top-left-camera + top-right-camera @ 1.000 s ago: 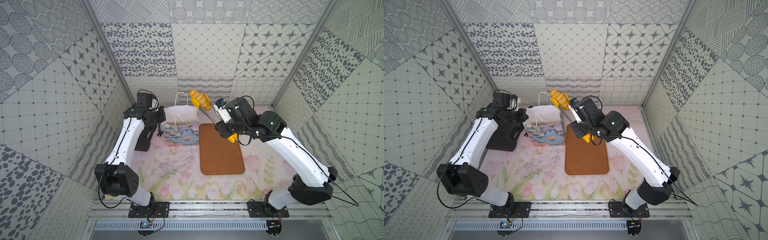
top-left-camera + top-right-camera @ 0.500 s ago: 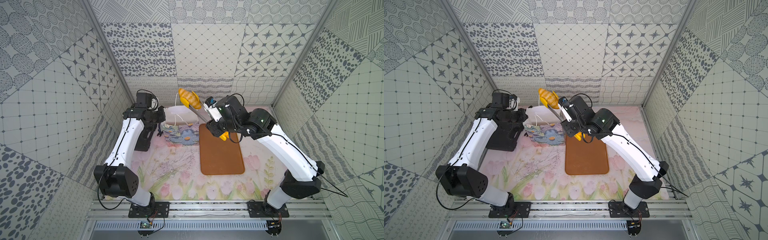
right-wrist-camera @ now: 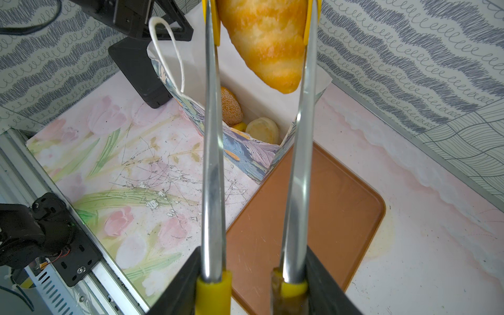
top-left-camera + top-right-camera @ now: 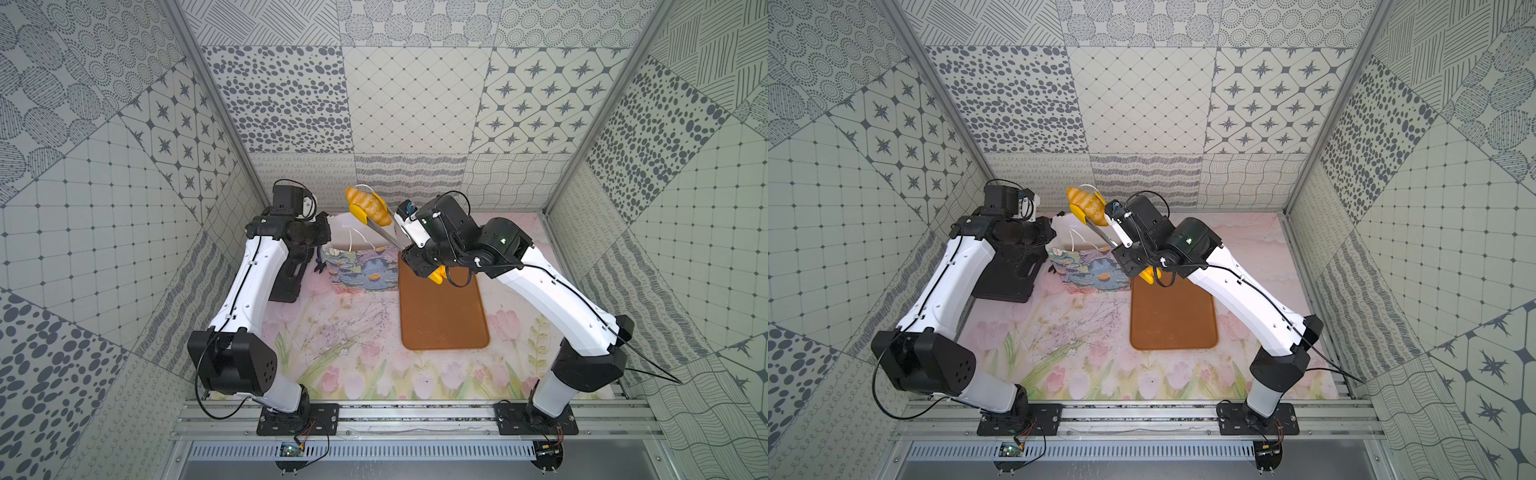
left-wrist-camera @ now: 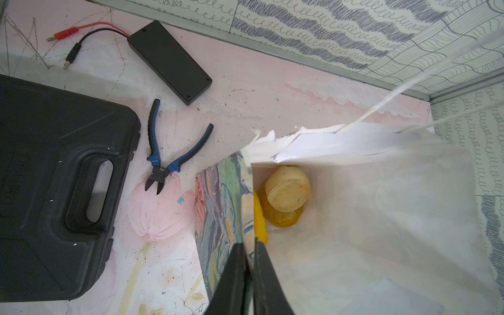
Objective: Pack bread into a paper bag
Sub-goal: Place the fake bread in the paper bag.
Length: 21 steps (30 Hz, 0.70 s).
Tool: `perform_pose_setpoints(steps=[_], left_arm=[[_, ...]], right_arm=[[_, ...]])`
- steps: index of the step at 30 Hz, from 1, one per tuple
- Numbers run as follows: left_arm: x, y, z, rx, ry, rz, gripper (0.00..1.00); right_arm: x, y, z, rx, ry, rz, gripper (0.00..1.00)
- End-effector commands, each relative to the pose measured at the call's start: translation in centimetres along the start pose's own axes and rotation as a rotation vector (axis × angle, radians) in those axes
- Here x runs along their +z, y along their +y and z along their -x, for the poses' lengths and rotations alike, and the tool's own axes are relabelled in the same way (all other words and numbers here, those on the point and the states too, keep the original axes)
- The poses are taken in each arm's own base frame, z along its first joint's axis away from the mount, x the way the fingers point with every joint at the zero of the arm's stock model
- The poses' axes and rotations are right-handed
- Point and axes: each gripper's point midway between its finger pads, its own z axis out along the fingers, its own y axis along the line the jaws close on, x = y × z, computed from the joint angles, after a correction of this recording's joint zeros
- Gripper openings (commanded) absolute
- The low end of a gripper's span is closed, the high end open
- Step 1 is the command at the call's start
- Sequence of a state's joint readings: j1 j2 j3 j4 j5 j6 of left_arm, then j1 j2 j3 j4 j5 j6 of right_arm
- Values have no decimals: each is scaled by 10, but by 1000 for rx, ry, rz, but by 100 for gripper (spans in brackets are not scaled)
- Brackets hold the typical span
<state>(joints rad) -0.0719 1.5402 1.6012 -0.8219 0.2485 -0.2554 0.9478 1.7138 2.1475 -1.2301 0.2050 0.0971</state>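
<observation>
The paper bag [image 4: 360,268] stands open at the back of the table, flower print facing front. My left gripper [image 5: 249,251] is shut on its left rim, holding the mouth apart. My right gripper [image 3: 252,261] is shut on the yellow-tipped tongs [image 3: 212,163]. The tongs pinch a striped croissant-like loaf [image 3: 267,46] in the air above the bag's mouth; in both top views this bread [image 4: 368,203] [image 4: 1088,203] hangs over the bag's back edge. Inside the bag [image 5: 381,218] lie a pale round bun [image 5: 287,189], a sesame bun [image 3: 231,106] and more bread partly hidden.
A brown tray [image 4: 442,316] lies right of the bag under my right wrist. A black case [image 5: 54,191] sits left of the bag by the wall. Blue-handled cutters [image 5: 163,166] lie between it and the bag, and a flat black box [image 5: 169,61] with leads lies behind them.
My right arm has swung the tongs and loaf leftward, from beside the bag to over its mouth. The left arm has stayed still.
</observation>
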Motion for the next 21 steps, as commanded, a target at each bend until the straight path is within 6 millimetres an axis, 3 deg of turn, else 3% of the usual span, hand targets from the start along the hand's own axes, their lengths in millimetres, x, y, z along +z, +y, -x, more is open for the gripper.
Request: perform_pose_setpoints(steps=[1,21], left_arm=[[-3,0,1,16,-10,6,12],[1,-1,0,19,-2,-4,12]], right_arm=[[-3,5,24,9,-94,20,54],[20,12,13,-2,-30,29,54]])
